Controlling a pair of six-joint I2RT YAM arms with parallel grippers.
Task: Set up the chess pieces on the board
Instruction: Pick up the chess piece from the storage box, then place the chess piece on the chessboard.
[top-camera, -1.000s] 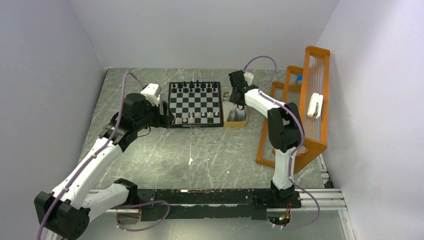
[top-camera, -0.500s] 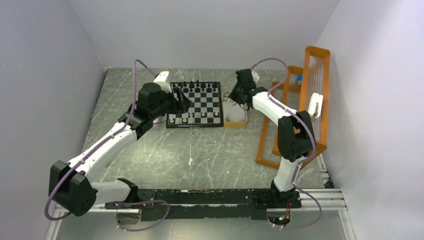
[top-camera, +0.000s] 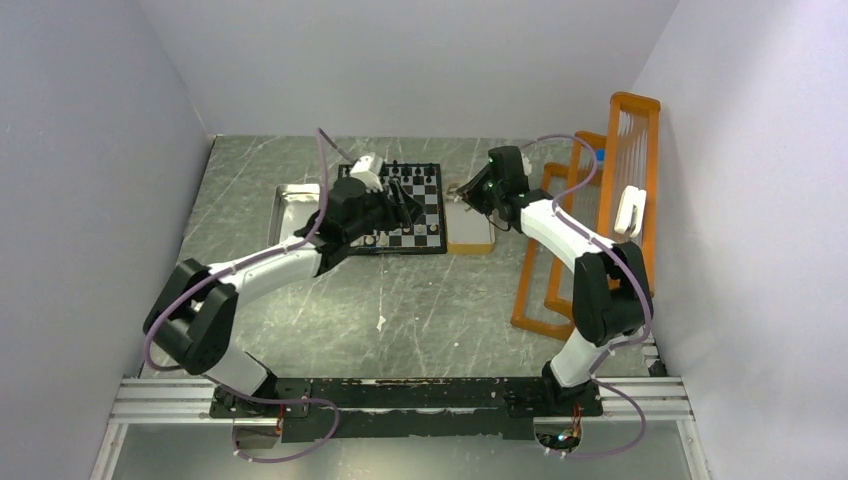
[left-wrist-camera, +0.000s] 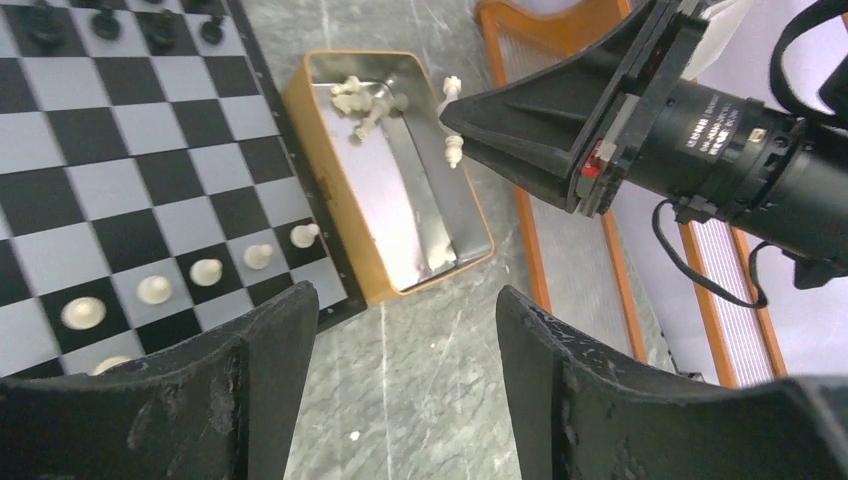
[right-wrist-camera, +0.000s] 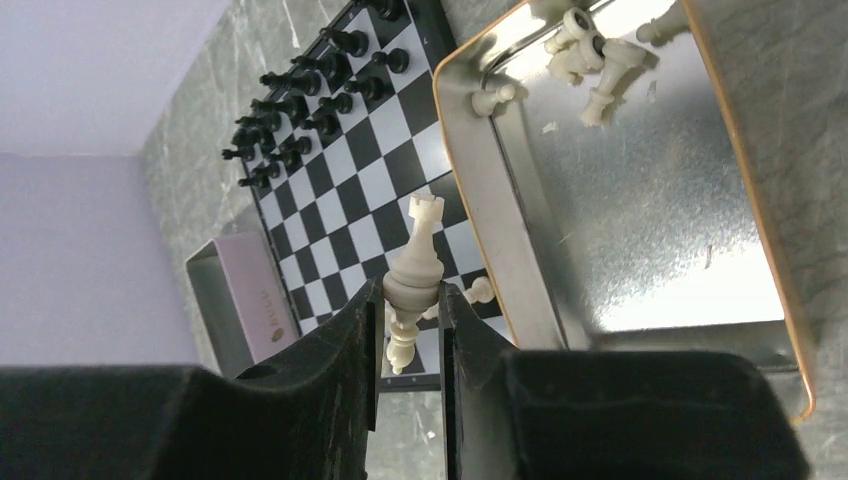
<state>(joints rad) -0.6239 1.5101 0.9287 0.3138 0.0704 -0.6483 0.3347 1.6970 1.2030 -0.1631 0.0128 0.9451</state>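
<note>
Metal tray (top-camera: 292, 210): left of centre on the worktop (top-camera: 400, 300), just beside the board.
Left gripper (left-wrist-camera: 405, 380): released, nothing between its fingers, over the board.
Board (top-camera: 430, 215): upper centre; we see black pieces (right-wrist-camera: 300, 110) on its far rows and cream pawns (left-wrist-camera: 205, 272) on a near row.
Tan tray (top-camera: 470, 235): just right of the board, with loose cream pieces (right-wrist-camera: 590, 55) at its far end.
Right gripper (right-wrist-camera: 412, 300): clenched on a cream piece (right-wrist-camera: 418, 255) (turret-topped) above the tray's far end.
</note>
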